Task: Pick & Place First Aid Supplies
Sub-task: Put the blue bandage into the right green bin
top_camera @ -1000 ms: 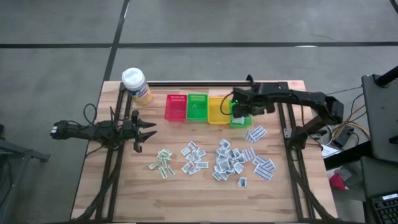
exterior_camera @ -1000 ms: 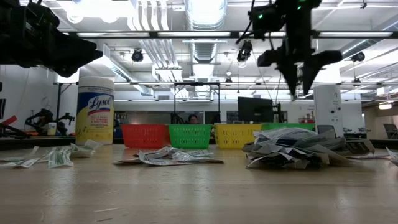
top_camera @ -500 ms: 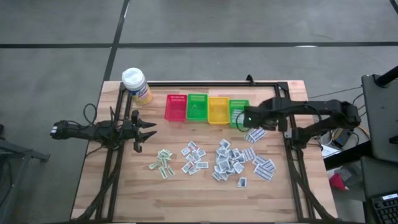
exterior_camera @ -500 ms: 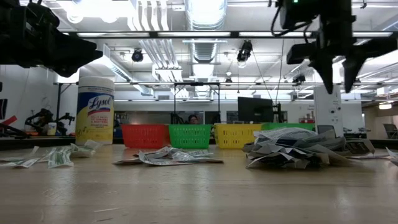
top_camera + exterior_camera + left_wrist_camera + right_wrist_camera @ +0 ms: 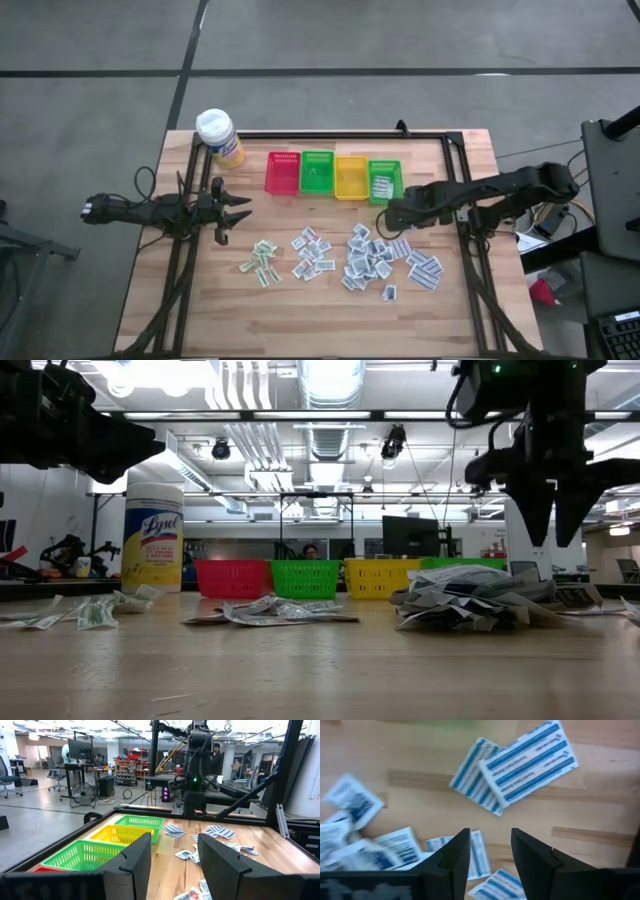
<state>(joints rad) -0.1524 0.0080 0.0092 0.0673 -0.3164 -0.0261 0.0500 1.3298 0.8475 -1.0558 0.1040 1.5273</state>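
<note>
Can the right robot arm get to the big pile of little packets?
Probably yes. The right gripper hangs open just above the packets, with nothing between its fingers and the table. The baskets sit behind it, out of the way.

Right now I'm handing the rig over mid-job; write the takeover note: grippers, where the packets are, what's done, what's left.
Left gripper: open, empty, waiting at the table's left side.
Right gripper: open, empty, pointing down over the right end of the packets, near the right-hand green basket.
Done: a few packets lie in that green basket; the red basket, the other green basket and the yellow basket look empty.
Left: dozens of packets scattered across the table, the biggest heap right of centre, a small green-print cluster to the left.
</note>
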